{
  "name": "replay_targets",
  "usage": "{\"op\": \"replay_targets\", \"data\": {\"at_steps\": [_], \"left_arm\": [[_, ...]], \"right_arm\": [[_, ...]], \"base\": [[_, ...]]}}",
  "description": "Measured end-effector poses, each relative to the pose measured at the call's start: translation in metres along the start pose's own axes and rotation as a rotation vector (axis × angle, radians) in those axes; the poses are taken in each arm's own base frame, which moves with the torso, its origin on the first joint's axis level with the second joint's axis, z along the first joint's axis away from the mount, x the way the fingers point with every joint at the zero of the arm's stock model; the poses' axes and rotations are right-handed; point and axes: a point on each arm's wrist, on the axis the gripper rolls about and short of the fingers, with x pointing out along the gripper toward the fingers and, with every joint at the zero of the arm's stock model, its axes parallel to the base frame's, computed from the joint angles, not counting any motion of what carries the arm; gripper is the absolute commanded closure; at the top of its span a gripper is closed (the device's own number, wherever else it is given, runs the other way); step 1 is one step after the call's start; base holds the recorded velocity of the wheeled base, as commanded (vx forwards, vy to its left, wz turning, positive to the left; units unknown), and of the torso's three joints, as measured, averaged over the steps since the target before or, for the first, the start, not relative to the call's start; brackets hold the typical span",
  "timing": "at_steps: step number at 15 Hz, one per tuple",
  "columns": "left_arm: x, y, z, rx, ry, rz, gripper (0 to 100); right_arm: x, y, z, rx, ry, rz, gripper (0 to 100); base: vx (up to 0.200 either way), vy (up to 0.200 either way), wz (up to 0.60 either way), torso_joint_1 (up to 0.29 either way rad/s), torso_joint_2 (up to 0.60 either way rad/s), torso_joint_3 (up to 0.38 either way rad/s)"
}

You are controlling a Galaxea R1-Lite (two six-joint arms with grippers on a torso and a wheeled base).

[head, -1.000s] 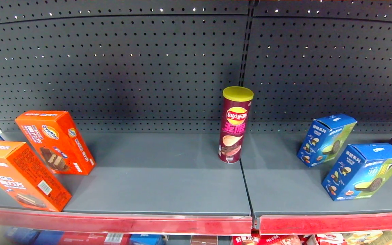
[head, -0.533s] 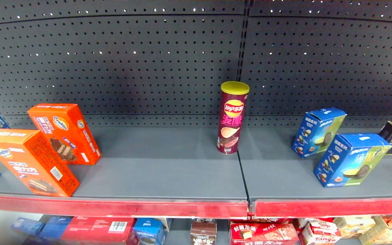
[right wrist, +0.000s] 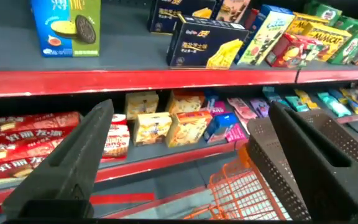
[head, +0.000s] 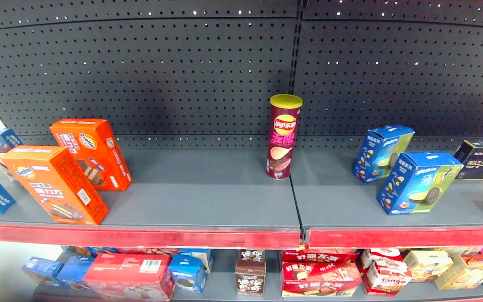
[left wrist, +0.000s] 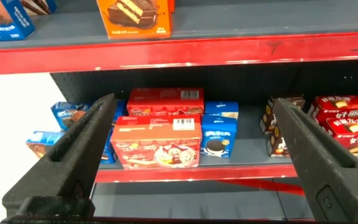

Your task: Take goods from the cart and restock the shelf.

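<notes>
backdrop: dark pegboard [head: 141, 75] behind a grey shelf [head: 208, 197] with a red front edge.
shelf stock: chip can [head: 283, 136] upright near the middle seam; two orange boxes [head: 92, 153] leaning to the left; two blue cookie boxes [head: 419, 182] tilted to the right; wide bare stretches either side of the can.
change: whole head view shifted over the last second, everything sliding up and shrinking together, with more of the lower shelf [head: 224, 268] and its red boxes now showing. read as the camera pulling back, not the goods moving.
left gripper [left wrist: 192, 101]: fingers spread wide, nothing between them, facing the lower shelf.
right gripper [right wrist: 191, 107]: fingers spread wide as well, holding nothing.
cart [right wrist: 241, 193]: orange wire corner low in the right wrist view, probably the cart's basket; contents hidden.
goods: none in hand; none visible in the cart from here.
meaning: likely backing off the shelf to turn to the cart for the next item; plenty of room left beside the can for it.
</notes>
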Motion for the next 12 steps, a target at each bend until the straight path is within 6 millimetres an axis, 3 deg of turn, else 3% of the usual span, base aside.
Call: {"op": "replay_targets", "data": {"at_steps": [8,12], "left_arm": [[0.0,0.0,0.0,0.0,0.0,0.0,0],[0.0,0.0,0.0,0.0,0.0,0.0,0]], "right_arm": [[-0.003,0.003,-0.011,-0.019,-0.012,0.005,0],[-0.005,0.002,-0.013,-0.022,-0.032,0.022,0]], "base": [[0.0,0.0,-0.6,0.004,0.0,0.002],[0.0,0.0,0.0,0.0,0.0,0.0]]}}
